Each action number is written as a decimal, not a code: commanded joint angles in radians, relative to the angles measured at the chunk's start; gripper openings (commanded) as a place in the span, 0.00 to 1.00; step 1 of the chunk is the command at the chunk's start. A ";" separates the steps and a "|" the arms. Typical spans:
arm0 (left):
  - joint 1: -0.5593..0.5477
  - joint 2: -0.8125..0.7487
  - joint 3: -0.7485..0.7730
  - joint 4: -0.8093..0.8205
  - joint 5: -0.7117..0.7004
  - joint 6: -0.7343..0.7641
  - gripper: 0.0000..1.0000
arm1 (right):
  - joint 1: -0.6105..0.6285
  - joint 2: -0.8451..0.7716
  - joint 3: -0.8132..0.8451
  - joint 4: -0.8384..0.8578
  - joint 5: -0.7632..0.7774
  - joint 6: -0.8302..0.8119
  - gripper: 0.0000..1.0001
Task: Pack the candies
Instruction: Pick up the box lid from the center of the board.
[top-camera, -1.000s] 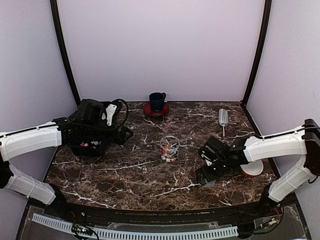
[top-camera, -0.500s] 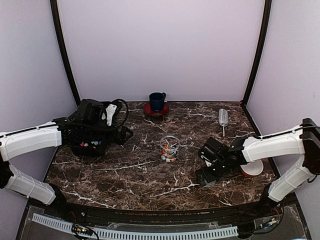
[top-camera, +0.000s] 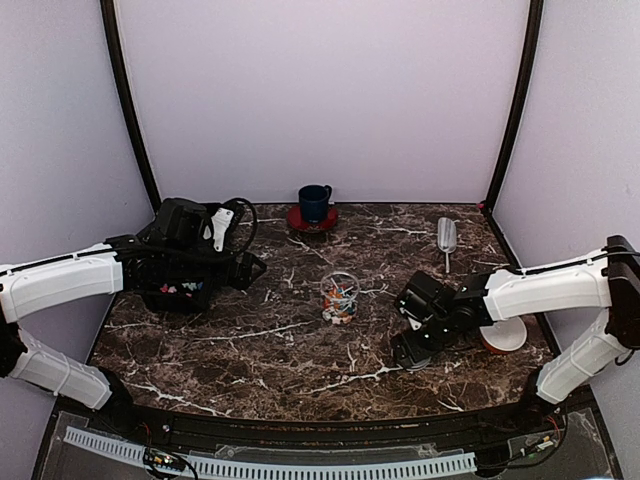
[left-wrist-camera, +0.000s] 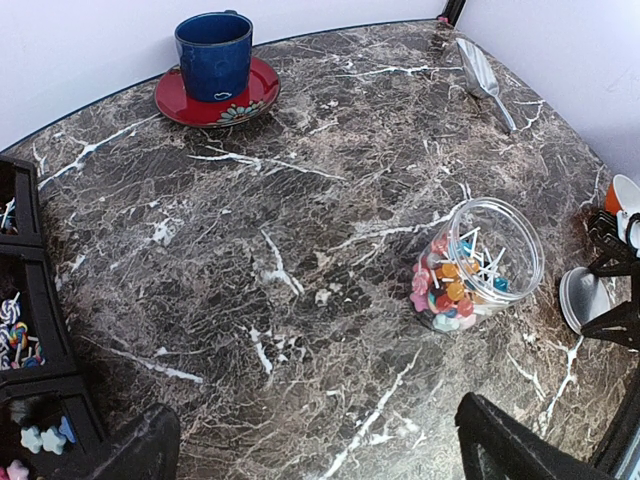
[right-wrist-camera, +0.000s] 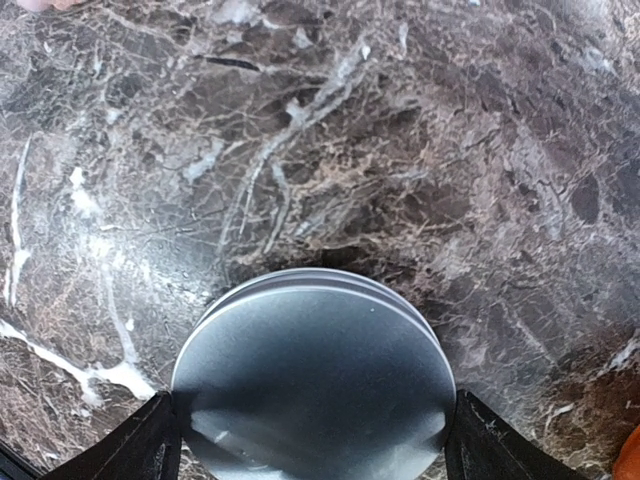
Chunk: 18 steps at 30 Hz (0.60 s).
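Many candies (left-wrist-camera: 452, 290) fill the jar (left-wrist-camera: 515, 262); right gripper (right-wrist-camera: 313, 440) clamps its lid (right-wrist-camera: 312, 370); left gripper (left-wrist-camera: 320, 450) gapes empty; capping looks left to do.

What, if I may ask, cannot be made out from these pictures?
Tray contents: top view, left arm covers most; left wrist view, edge cuts it.
Whether lid is off the table: right wrist view, right hand fingertips cut off at bottom.
Orange-white object: top view, right arm hides part.
Candies in jar: too small to count.
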 joint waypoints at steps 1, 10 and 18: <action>0.006 -0.044 -0.024 0.017 0.004 -0.009 0.99 | 0.018 -0.017 0.065 -0.043 0.030 -0.003 0.86; 0.006 -0.107 -0.120 0.121 0.108 -0.083 0.99 | 0.022 -0.039 0.305 -0.163 0.070 -0.134 0.88; -0.010 -0.138 -0.347 0.459 0.039 -0.160 0.99 | 0.005 0.012 0.516 -0.200 0.065 -0.285 0.89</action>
